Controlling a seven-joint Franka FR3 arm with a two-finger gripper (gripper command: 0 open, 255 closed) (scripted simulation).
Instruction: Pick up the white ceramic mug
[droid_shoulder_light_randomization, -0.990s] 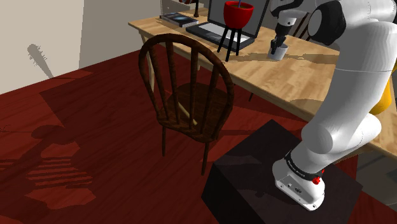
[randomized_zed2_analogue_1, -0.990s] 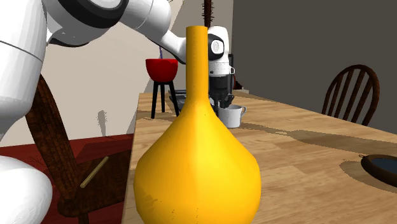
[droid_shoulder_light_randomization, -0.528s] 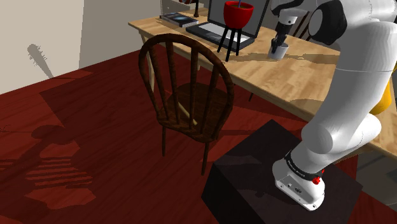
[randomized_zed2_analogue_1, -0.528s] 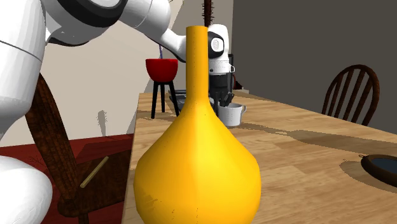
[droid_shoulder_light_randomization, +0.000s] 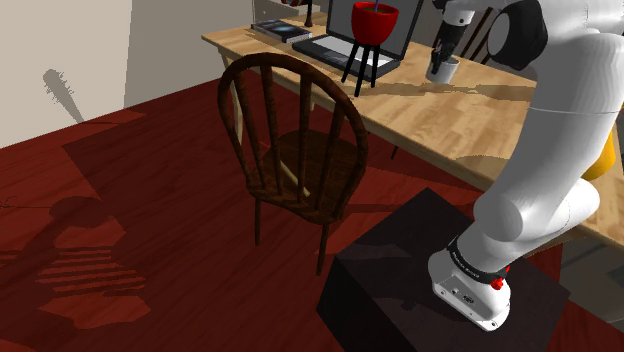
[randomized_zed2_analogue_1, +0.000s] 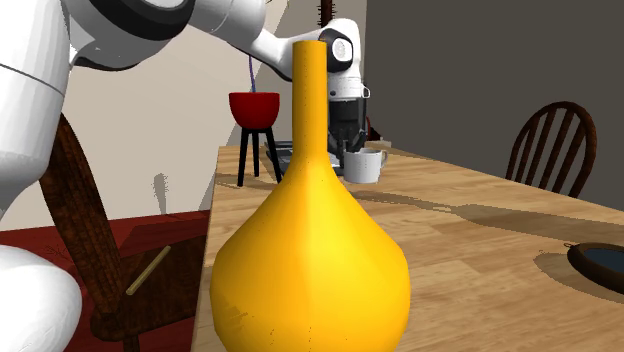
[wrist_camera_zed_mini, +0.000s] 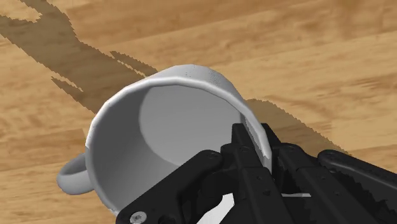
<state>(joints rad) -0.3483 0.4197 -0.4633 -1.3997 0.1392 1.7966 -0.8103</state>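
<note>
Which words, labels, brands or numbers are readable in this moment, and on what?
No text is readable.
Arm's white base: faint marking on its dark band, too small to read.
White handled mug, clasped by the black gripper: plain, no print visible.

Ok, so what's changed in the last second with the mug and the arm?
The mug has come up off the table, lifted by the gripper, whose fingers clasp its wall at the rim. A second ago it stood on the wood. The chair, red pot and yellow vase stayed put.
</note>
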